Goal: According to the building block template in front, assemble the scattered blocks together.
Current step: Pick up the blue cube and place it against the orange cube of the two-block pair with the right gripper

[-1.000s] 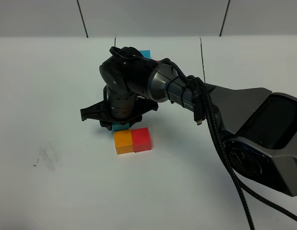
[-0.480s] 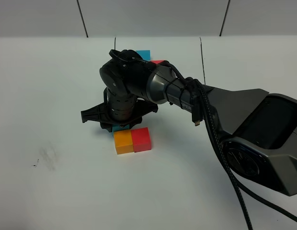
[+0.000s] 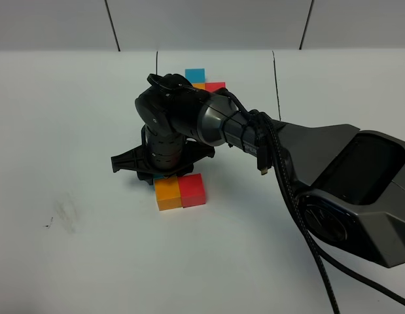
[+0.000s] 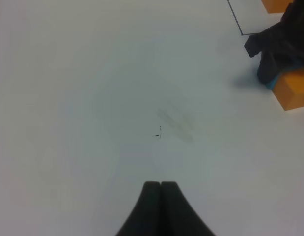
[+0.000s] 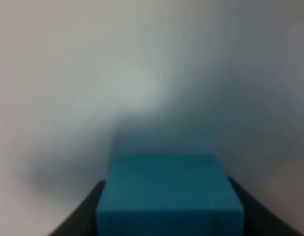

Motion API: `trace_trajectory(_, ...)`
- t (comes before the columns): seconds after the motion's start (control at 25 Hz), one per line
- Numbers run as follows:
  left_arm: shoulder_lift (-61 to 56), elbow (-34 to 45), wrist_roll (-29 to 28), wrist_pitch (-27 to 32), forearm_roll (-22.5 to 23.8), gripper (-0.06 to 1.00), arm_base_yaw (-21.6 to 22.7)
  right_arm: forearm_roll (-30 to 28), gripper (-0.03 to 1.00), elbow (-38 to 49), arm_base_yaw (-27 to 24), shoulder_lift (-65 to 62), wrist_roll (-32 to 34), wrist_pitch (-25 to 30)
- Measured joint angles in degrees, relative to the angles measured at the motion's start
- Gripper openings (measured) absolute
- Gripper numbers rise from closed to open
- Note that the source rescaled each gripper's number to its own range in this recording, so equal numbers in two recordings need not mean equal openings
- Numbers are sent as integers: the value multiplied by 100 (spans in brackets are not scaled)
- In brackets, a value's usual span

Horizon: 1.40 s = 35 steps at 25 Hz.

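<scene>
1. Right pincer (image 3: 164,174) grips the blue cube (image 5: 169,189) between its fingers, low against the orange cube's (image 3: 168,193) far edge.
2. Red cube (image 3: 193,190) touches orange's right side.
3. Template (image 3: 203,81) sits beyond.
4. Left pincer (image 4: 160,185) is closed, empty, over bare surface (image 4: 93,98).

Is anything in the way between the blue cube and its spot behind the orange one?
Nothing visible. The right gripper holds the blue cube right behind the orange cube, which touches the red cube; the arm hides that gap.
</scene>
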Motion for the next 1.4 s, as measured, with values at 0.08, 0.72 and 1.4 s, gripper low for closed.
trace_trajectory(0.08,0,0,0,0,0,0,0,-5,43,-19,7,16,-6,16)
trace_trajectory(0.72,0,0,0,5,0,0,0,-45,43,-35,12,27,-87,25)
trace_trajectory(1.4,0,0,0,5,0,0,0,-111,43,-41,18,36,-297,6)
